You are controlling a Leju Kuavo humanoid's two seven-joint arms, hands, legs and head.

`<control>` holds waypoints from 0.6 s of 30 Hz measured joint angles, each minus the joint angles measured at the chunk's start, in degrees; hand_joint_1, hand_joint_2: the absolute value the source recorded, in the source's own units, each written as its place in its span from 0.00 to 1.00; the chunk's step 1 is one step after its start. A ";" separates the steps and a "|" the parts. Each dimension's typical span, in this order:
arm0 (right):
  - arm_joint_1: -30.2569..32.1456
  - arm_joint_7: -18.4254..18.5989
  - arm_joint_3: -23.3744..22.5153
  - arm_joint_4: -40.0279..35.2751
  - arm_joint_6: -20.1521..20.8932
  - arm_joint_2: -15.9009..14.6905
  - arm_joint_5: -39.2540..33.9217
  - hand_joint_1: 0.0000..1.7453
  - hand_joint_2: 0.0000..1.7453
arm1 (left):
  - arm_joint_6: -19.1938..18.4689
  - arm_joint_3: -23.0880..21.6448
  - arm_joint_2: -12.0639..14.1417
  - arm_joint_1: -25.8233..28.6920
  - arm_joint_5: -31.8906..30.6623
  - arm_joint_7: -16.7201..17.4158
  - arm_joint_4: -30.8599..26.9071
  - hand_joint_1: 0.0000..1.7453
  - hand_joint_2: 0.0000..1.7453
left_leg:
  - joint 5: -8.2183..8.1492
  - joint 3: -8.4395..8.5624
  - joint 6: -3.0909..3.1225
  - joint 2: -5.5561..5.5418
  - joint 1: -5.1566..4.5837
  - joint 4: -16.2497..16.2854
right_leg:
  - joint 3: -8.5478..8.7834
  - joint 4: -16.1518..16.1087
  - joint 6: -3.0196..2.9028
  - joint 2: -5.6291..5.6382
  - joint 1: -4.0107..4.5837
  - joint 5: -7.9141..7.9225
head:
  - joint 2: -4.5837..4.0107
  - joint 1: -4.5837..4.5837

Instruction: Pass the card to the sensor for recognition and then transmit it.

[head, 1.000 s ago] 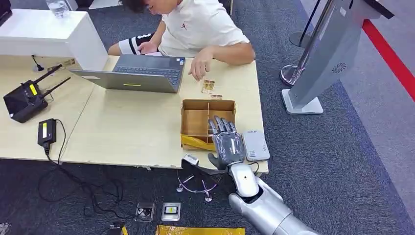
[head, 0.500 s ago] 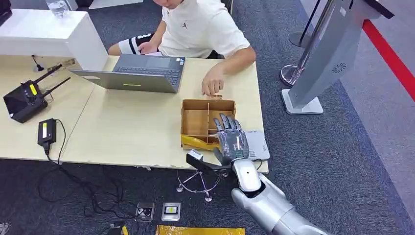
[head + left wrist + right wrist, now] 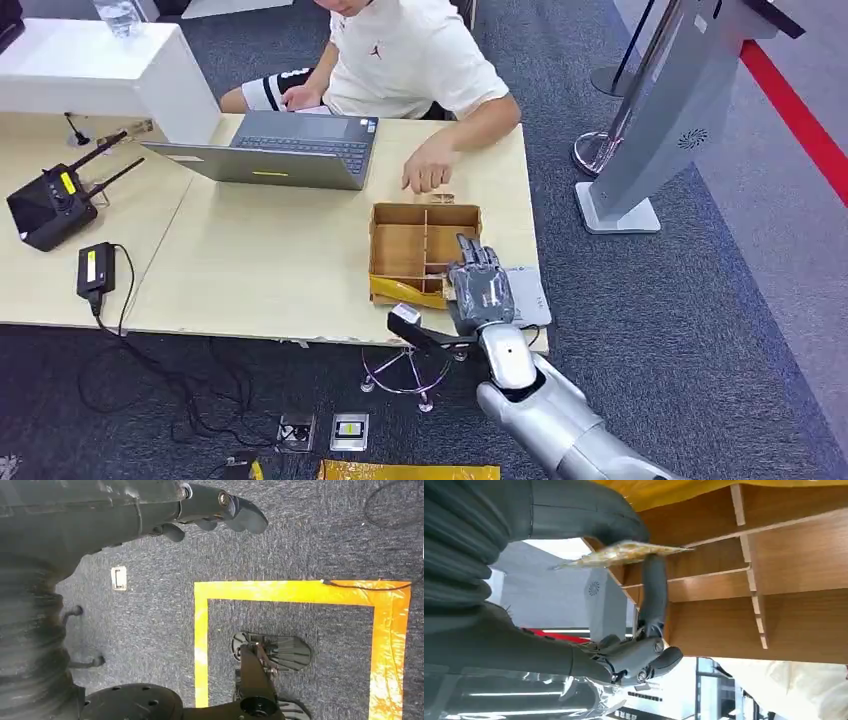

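Since a second ago the right hand [image 3: 480,285] has shifted from the front edge of the divided wooden box [image 3: 400,250] toward the grey card sensor [image 3: 530,298] lying just beside that box on the counter [image 3: 250,270], and now hovers over the seam between the two. The seated person's hand [image 3: 430,172] is still at the small cards behind the box.

The right wrist view shows the card [image 3: 624,553], thin and gold-toned, pinched edge-on between the thick thumb and one dark finger [image 3: 653,590], with the box's wooden dividers behind it. The right hand is thus clamped on the card. The left hand [image 3: 215,507] hangs over the carpeted floor with its fingers open and holding nothing.

The step in hand appears to be presenting the card to the sensor. Done well, it likely calls for carrying the card clear of the box wall, levelling it so its flat face meets the sensor's top, and keeping the pinch firm near one edge so the fingers do not cover the readable area. A tilted card, or one snagging on the box rim, could spoil the reading.
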 joint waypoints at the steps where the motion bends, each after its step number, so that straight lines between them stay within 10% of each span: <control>1: 0.00 0.02 -0.02 0.00 0.00 0.00 0.00 0.61 1.00 | 0.00 -0.13 0.00 -0.02 -0.02 0.00 0.00 0.00 1.00 | 0.00 0.00 0.00 0.00 0.00 0.00 | 0.00 0.00 0.00 0.00 0.00 0.00 | 0.00 -0.04; 13: 0.01 0.02 -0.55 0.02 -0.55 -0.33 0.35 0.58 1.00 | -0.35 -0.61 -0.02 -0.26 -0.42 0.00 0.00 0.00 1.00 | 0.00 0.00 0.00 0.00 0.00 0.00 | 0.00 0.00 0.00 0.01 0.00 0.00 | 0.00 -0.02; 18: 0.01 0.02 -0.94 -0.02 -1.36 -0.33 1.03 0.78 1.00 | -0.33 -0.66 -0.02 -0.36 -0.44 0.00 0.00 0.00 1.00 | 0.00 0.00 0.00 0.00 0.00 0.00 | 0.00 0.00 0.00 0.01 0.00 0.00 | 0.00 -0.02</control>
